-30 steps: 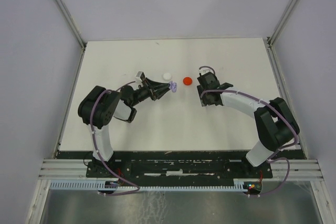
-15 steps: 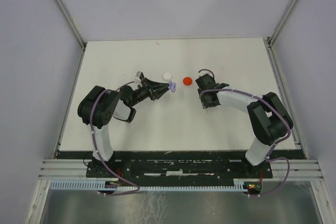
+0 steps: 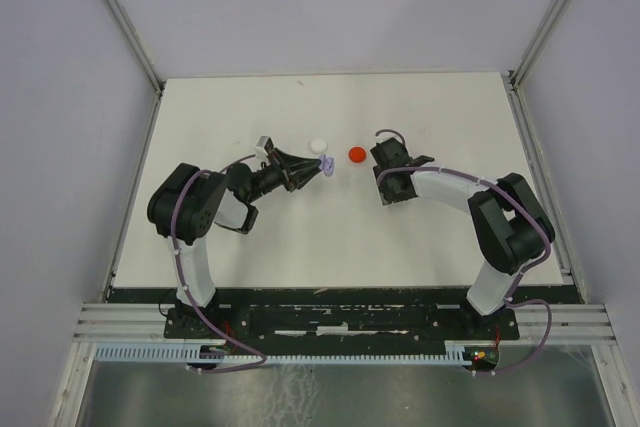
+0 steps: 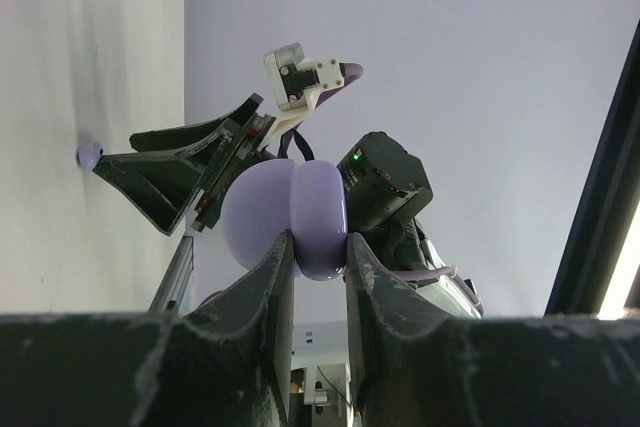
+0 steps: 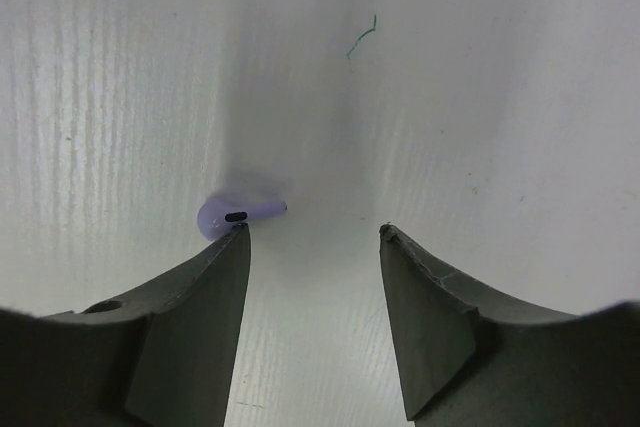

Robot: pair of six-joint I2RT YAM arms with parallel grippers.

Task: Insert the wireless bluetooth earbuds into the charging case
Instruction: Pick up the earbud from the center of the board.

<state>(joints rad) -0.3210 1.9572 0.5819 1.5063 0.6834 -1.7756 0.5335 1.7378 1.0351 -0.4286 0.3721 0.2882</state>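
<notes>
While pinched between fingers of left gripper [image 4: 317, 242]: pale purple charging case [image 4: 300, 212], open. Right gripper [image 5: 314, 230]: spread wide, low over table [image 3: 300, 237], pale purple earbud [image 5: 240, 214] just beside one fingertip. Nearby: red disc [image 3: 356, 154], white disc [image 3: 318, 144].

The bench [image 3: 250, 237] is plain white, and the red disc [image 3: 357, 154] on it is a flat, saturated orange-red, while the white disc [image 3: 318, 144] just left of the red disc barely differs from the surface. The left tool [image 4: 318, 247], left of the red disc, has scuffed dark grey fingers [image 4: 268, 277] around a glossy pale purple charging case [image 4: 300, 212]. The right tool [image 5: 315, 232], right of the red disc, is the same dull charcoal and frames a pale purple earbud [image 5: 235, 215] bearing a small black slot mark. The left arm [image 3: 190, 207] and right arm [image 3: 500, 227] are black with white links.
</notes>
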